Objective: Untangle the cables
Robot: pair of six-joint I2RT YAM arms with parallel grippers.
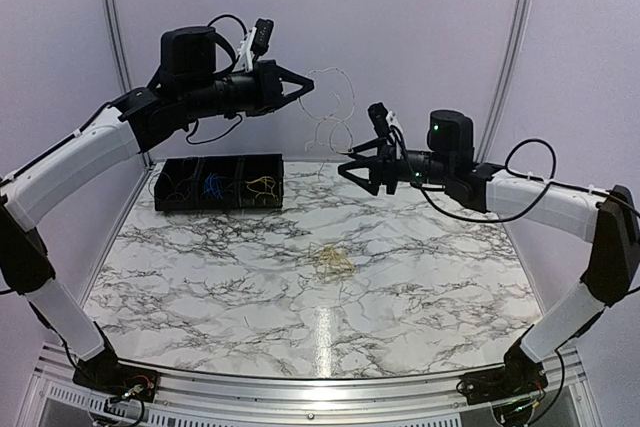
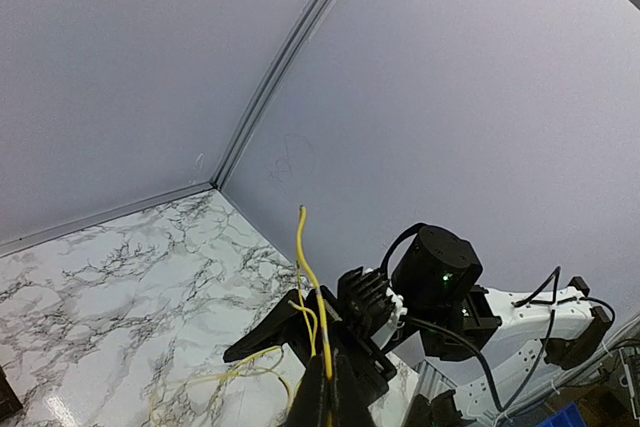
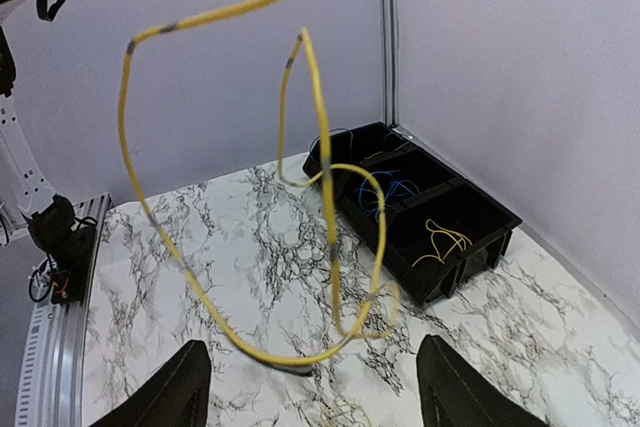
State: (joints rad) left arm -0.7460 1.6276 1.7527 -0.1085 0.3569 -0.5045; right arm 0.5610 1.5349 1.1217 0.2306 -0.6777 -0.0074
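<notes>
Table top (image 1: pixel 200 277) – marble-look, polished, glossy w/ a bright glare streak. Tray (image 1: pixel 220 205): black plastic, matt. Sheath of yellow cable (image 3: pixel 329 217) is smooth plastic, slight sheen. Left arm (image 1: pixel 70 162) & right arm (image 1: pixel 545 197) – white glossy shells, black matt joints. Front rail (image 1: pixel 300 387): bare metal, brushed-looking. Walls (image 1: pixel 420 27) flat, matt.
</notes>
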